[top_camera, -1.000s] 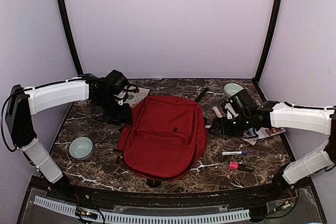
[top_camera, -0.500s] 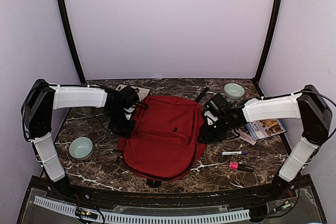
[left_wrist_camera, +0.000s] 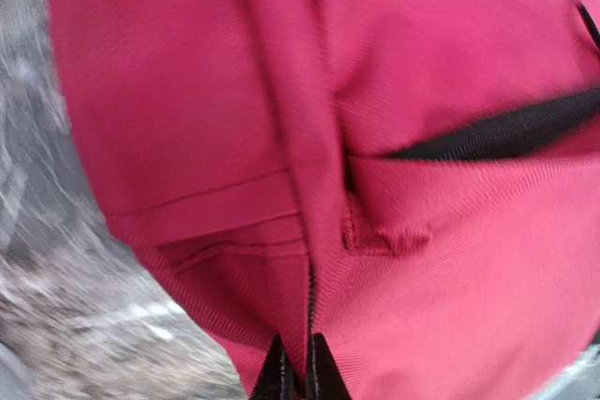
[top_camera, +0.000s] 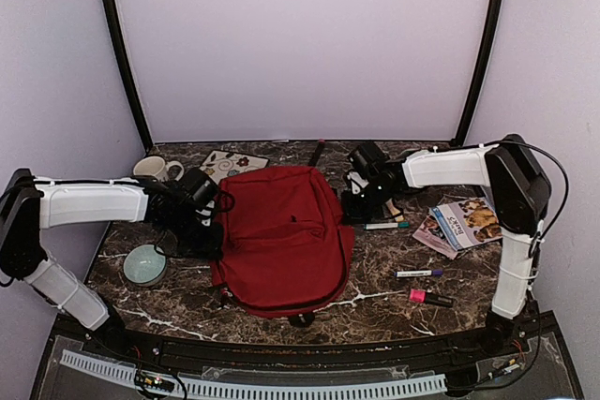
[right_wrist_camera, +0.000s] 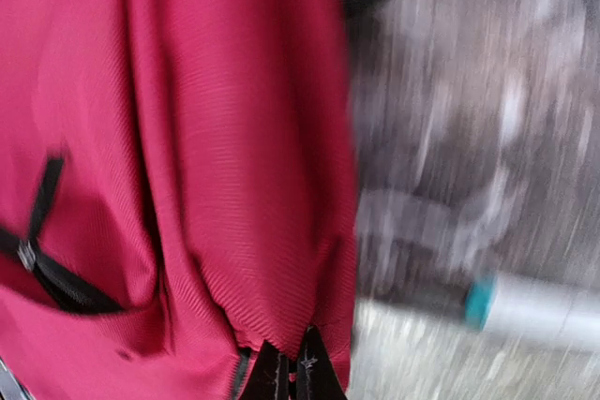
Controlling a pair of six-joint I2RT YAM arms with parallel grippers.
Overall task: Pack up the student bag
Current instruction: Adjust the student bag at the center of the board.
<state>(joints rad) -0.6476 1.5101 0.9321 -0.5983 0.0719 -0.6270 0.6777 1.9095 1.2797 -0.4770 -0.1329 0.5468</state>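
My left gripper and right gripper are pinched tight on opposite side seams of the student bag, which looks soft and likely to sag.

Both arms extend inward with forearms near horizontal, the left gripper and the right gripper each with fingers pressed together, pinching opposite side edges of the student bag.

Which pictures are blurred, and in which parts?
Right wrist view: marble table and teal-capped marker smeared, red backpack sharper. Left wrist view: table at left blurred, backpack fabric sharp. Top view: sharp overall, evenly lit.
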